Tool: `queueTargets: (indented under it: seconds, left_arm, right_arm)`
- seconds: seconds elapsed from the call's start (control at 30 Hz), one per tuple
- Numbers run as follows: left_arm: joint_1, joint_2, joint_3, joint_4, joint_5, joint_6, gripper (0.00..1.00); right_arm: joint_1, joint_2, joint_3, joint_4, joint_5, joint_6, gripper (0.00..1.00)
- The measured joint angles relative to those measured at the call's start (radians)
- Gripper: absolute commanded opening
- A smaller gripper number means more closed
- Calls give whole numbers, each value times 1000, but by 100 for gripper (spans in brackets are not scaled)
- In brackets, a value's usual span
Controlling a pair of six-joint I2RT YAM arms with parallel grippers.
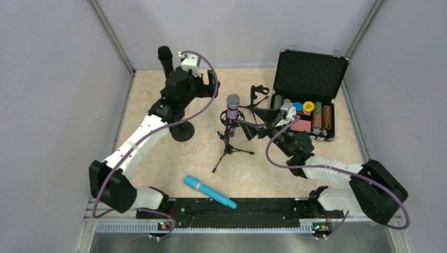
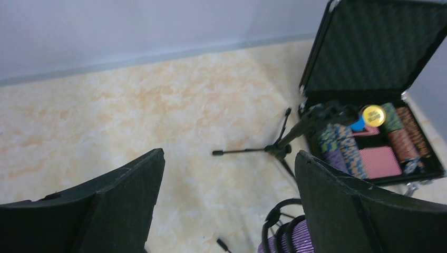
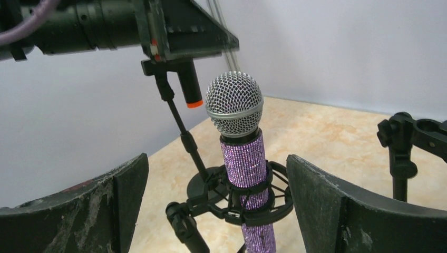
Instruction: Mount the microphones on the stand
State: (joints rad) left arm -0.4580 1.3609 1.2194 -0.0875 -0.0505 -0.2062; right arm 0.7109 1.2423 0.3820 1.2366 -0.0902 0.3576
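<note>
The purple glitter microphone point(image 1: 232, 109) point(image 3: 241, 158) stands upright in the shock mount of a tripod stand point(image 1: 227, 149). My right gripper point(image 1: 256, 122) point(image 3: 216, 161) is open just right of it. The microphone shows between the spread fingers point(image 3: 337, 205), touching neither. The black microphone point(image 1: 165, 56), orange ring point(image 3: 194, 103) at its lower end, sits in a round-base stand point(image 1: 183, 132) at the back left. My left gripper point(image 1: 212, 87) point(image 2: 229, 155) hangs open and empty beside it. The cyan microphone point(image 1: 209, 191) lies on the table near the front.
A third small stand point(image 1: 258, 93) point(image 3: 403, 142) with a bare clip stands behind the purple microphone. An open black case point(image 1: 311, 74) point(image 2: 369, 52) of poker chips sits at the back right. Grey walls close the table on three sides.
</note>
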Motion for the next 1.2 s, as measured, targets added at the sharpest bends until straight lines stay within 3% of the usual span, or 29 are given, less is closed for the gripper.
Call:
queueTargets:
  seconds: [0.23, 0.43, 0.6, 0.9, 1.2]
  left_arm:
    - [0, -16, 143, -12, 51, -61, 97]
    - [-13, -85, 143, -45, 116, -116, 97]
    - [-47, -182, 100, -74, 172, -136, 97]
    - [-119, -299, -14, -122, 324, -186, 97]
    - [-159, -352, -106, -124, 340, -230, 97]
  right_arm:
    - [0, -174, 117, -346, 31, 101, 99]
    - [1, -203, 523, -859, 94, 290, 99]
    - [9, -206, 765, -1102, 101, 406, 99]
    - [20, -236, 815, -1257, 47, 536, 99]
    - [20, -298, 755, -1268, 45, 561, 99]
